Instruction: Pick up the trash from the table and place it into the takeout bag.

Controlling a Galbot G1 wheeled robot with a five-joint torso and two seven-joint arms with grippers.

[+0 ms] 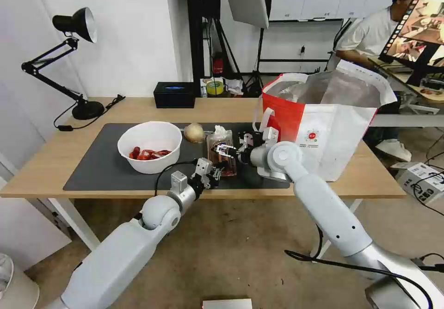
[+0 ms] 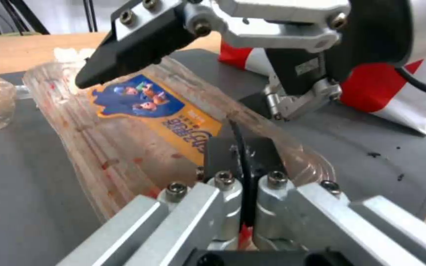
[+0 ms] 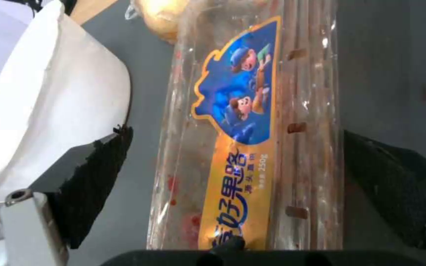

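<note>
Right wrist view gives me spread fingers straddling the clear hinged tray, cartoon-labelled, red-flecked; left gripper fingers: cannot tell.

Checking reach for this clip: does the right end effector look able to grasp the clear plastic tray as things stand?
Probably yes. The right end effector hangs open over the clear plastic tray, one finger each side, nothing between. The left end effector sits at the tray's near end.

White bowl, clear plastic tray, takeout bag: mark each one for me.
White bowl [image 1: 159, 138], head view, on the inner wall above the red scraps.
Clear plastic tray [image 3: 252, 111], right wrist view, on its blue label.
Takeout bag [image 1: 342, 133], head view, on the white front panel.
</note>
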